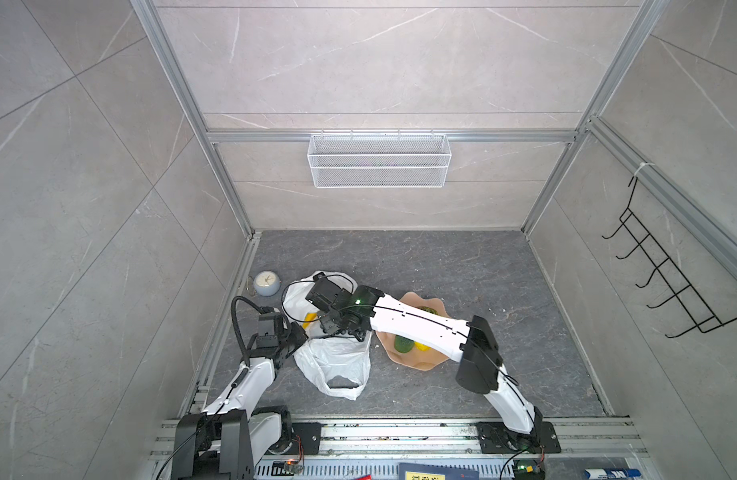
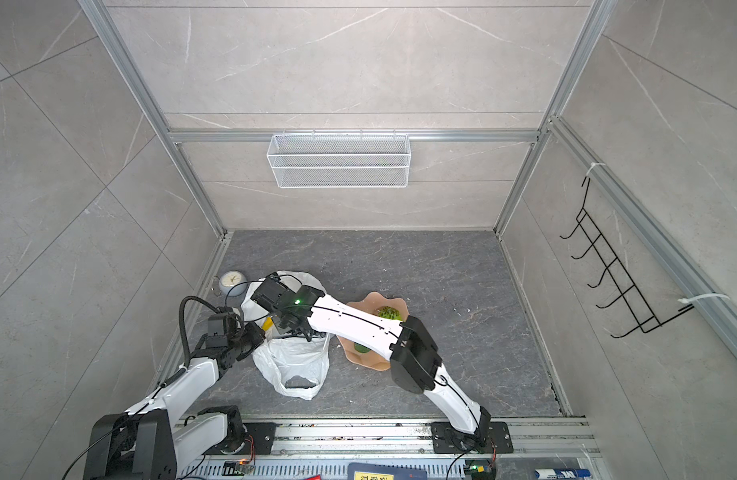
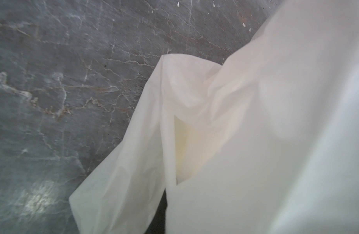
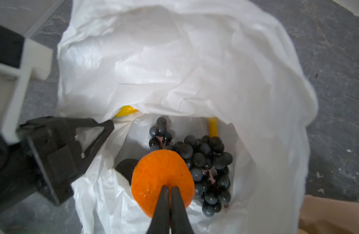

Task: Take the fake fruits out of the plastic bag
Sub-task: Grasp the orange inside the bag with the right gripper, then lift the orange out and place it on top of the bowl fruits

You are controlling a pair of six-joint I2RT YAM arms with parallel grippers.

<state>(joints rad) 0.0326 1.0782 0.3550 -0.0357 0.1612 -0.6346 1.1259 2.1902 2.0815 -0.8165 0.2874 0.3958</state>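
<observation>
In the bag (image 4: 174,60), orange (image 4: 160,174) touching the clenched right pincer (image 4: 170,188), left pincer (image 4: 110,123) pinching the bag rim

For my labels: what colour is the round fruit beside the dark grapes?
The round fruit is bright orange, clearest in the right wrist view.

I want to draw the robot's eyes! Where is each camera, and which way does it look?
Top views: high over the robot's base, looking down at the table, bag and back wall; left arm and right arm show.
Left wrist: on the left arm, close to the bag, table behind; no robot part clear.
Right wrist: on the right arm, looking into the bag at orange and grapes; right gripper shut, left gripper pinching the rim.
Shared: the bag, everywhere.
</observation>
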